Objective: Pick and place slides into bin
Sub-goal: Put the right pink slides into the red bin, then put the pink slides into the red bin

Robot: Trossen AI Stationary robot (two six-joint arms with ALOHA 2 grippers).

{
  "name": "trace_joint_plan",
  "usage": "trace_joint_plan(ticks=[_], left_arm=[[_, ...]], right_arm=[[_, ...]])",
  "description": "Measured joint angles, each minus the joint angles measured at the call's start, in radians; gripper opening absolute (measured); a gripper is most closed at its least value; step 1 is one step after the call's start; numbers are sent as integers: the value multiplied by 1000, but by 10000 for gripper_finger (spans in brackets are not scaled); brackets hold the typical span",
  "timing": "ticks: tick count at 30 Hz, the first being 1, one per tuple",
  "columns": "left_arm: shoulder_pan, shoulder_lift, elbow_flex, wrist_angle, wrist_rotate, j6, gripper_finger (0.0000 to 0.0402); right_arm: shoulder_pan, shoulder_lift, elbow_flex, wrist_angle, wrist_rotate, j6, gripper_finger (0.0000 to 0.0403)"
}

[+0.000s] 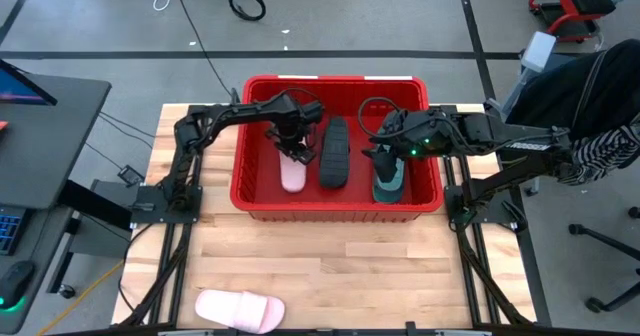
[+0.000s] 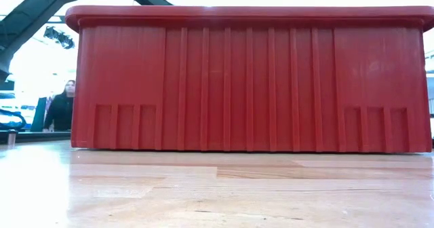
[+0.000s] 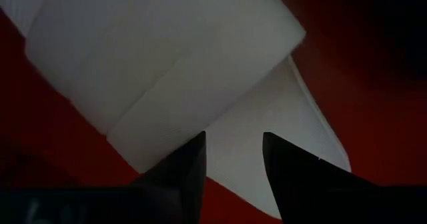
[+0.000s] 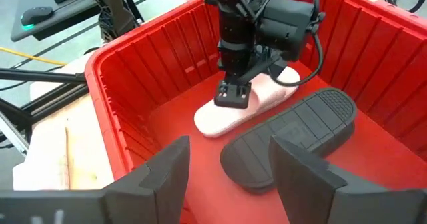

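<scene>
The red bin [image 1: 250,191] stands at the table's far middle; its near wall fills the low view [image 2: 251,79]. In it lie a pale pink slide [image 1: 293,173], a black slide [image 1: 335,152] sole up, and a teal slide [image 1: 390,183]. My left gripper [image 4: 233,99] is in the bin, pointing down at the pink slide [image 4: 227,121]. Its fingers are a little apart, with the slide's footbed [image 3: 233,151] showing between them. My right gripper [image 4: 227,164] is open and empty over the bin's right part, above the teal slide. A second pink slide [image 1: 240,311] lies on the table near the front edge. My left gripper comes at the pink slide from above, its fingertips [image 3: 197,147] just past the edge of the strap [image 3: 167,71], over the footbed. Nothing is pinched between them. I cannot tell whether the fingertips touch the slide. The slide lies flat on the bin's floor.
The black slide [image 4: 287,144] lies between the two grippers. The bin's thick rim and slotted walls [image 4: 153,64] rise around both of them. Bare wooden table [image 1: 400,266] lies in front of the bin. A person [image 2: 62,104] stands in the room beyond.
</scene>
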Motion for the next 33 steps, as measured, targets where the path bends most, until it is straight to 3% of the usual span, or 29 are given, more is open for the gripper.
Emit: trace_joint_plan(ticks=[13,21,28,31,33], left_arm=[[16,0,55,-84,-10,14,139],[-95,-21,347,-216,-8,150,135],[-254,-71,636,-317,-7,161,122],[-339,-103,716,-335,-7,159,122],[-407,-158,695,-304,-5,139,124]], right_arm=[[19,0,0,-1,-3,-16,209],[82,0,0,-6,-3,-49,209],[183,-4,0,-47,35,-49,209],[247,-13,0,-76,83,-51,209],[283,-23,0,-86,103,-61,209]])
